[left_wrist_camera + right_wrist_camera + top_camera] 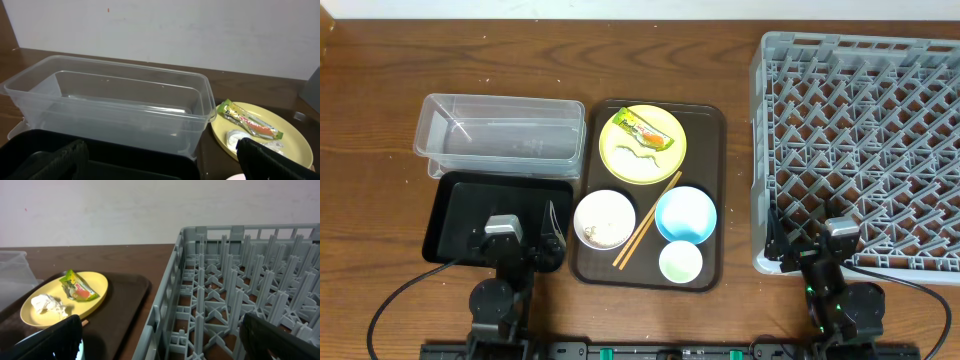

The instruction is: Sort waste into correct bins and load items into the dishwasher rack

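Clear plastic tub (pixel 500 135), upper left of the overhead frame: rectangular, see-through walls, rounded rim, wood table (pixel 380 80) showing through. Just below it, touching, is the glossy black tray (pixel 455 205), shallow, rectangular. At center is the brown serving tray (pixel 705 140), matte with rounded corners, holding all the dishes. The round yellow plate (pixel 617 160) at its top carries a green-and-orange snack wrapper (pixel 648 132) and a crumpled white scrap (pixel 638 153) just beside it. The white bowl (pixel 605 215) at lower left holds pale rice-like crumbs (pixel 598 236). The light blue bowl (pixel 685 213) is at lower right, the pale green cup (pixel 680 262) below it. Thin wooden chopsticks (pixel 650 218) lie diagonally between the two bowls. The grey rack (pixel 860 130) fills the right side: square plastic lattice of pegs, wood visible through the grid. The left gripper (pixel 165 159) hangs over the black tray's near edge, jaws spread wide, gripping nothing. The right gripper (pixel 165 340) is over the rack's lower left corner, jaws also spread, nothing between them. A plain pale wall (pixel 150 30) stands behind.
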